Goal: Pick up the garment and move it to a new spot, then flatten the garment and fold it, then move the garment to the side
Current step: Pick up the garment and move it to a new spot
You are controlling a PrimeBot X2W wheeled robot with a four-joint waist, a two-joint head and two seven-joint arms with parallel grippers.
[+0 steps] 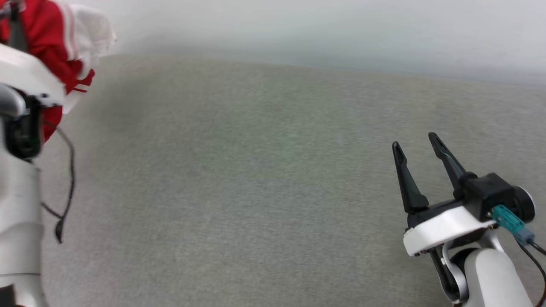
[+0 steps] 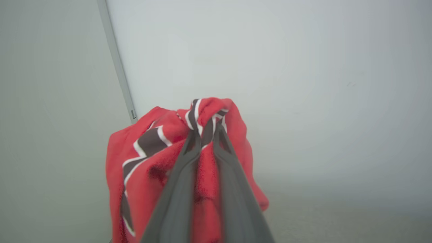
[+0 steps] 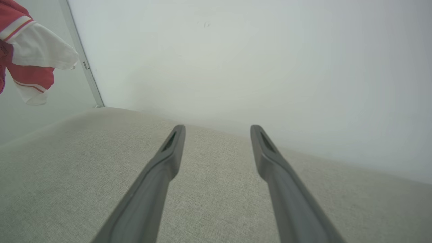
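Garment point(image 2: 145, 168) hangs bunched from the left gripper point(image 2: 206, 131), clamped nearly shut on it, so best carry it high, clear of the surface point(image 1: 256, 170), before lowering it ahead of the wide-open, empty right gripper point(image 1: 417, 144).

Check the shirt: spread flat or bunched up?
Bunched up. The shirt hangs in a crumpled clump, pinched in the shut left hand.
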